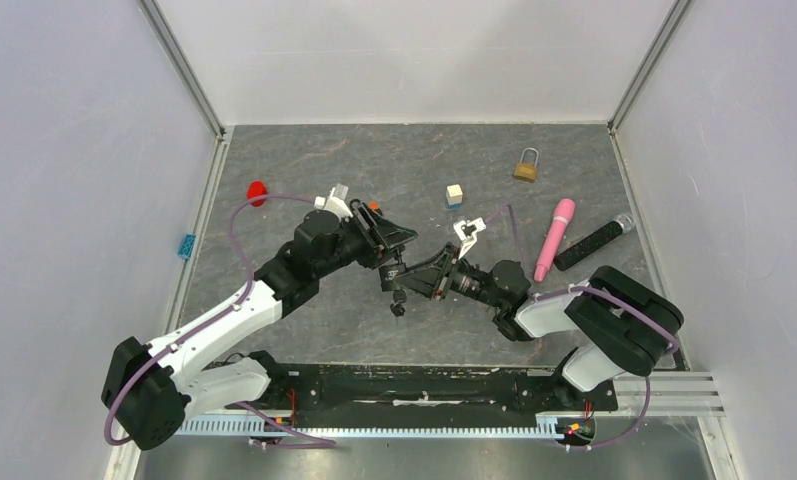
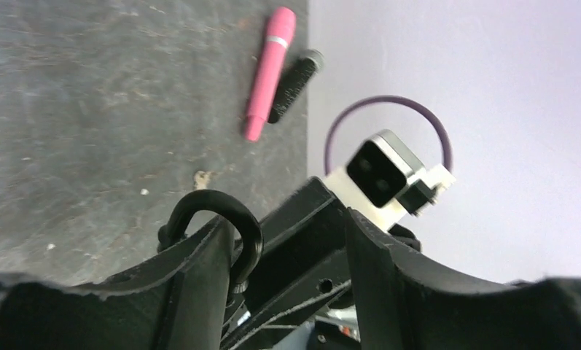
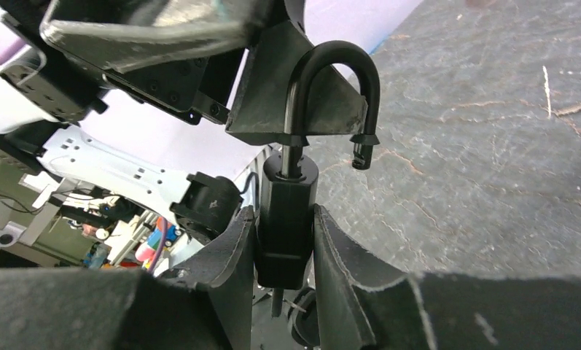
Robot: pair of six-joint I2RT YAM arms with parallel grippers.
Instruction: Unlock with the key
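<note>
My right gripper [image 1: 419, 281] [image 3: 283, 219] is shut on the body of a black padlock [image 3: 287, 182] and holds it above the mat at mid-table. The shackle [image 3: 332, 58] stands open, its free end out of the body. My left gripper [image 1: 392, 260] [image 2: 287, 248] is open, and its left finger [image 2: 200, 277] passes through the shackle [image 2: 225, 211]. The key [image 3: 277, 300] sticks out of the padlock's underside, with a ring hanging from it, and it also shows in the top view [image 1: 398, 303].
A brass padlock [image 1: 526, 165] lies at the back right. A pink cylinder [image 1: 555, 238] [image 2: 271, 69] and a black cylinder [image 1: 594, 243] [image 2: 296, 84] lie to the right. A small cube [image 1: 455, 194], a red object [image 1: 257, 192] and a blue piece [image 1: 187, 245] are also there.
</note>
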